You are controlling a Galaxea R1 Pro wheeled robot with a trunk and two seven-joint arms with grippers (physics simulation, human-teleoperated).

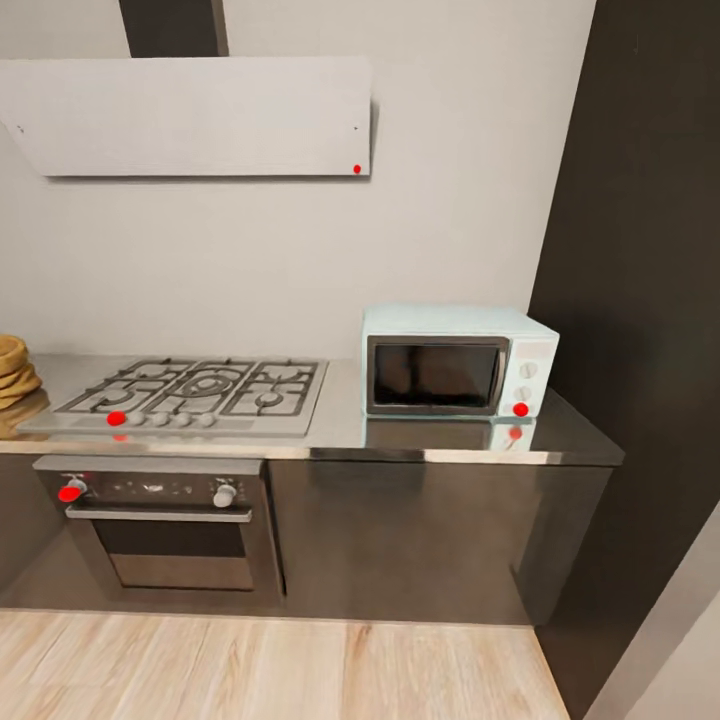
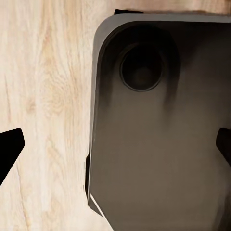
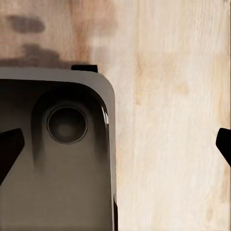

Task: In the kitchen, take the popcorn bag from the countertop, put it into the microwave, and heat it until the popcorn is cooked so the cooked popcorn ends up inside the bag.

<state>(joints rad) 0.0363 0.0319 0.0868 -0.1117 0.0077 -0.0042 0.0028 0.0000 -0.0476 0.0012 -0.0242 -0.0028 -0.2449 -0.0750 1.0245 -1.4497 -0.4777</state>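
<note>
Wood floor (image 1: 250, 670) is seen nearest, microwave (image 1: 455, 362) shut on the desk (image 1: 400, 435). Popcorn bag (image 1: 12, 372) sits at far left, cropped. Both jaws are spread, empty. Risk: bag misjudged, being half out of frame.

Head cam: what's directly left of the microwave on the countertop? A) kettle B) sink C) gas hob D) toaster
C: the gas hob with its dark grates sits set into the countertop just left of the microwave, above the built-in oven.
</note>
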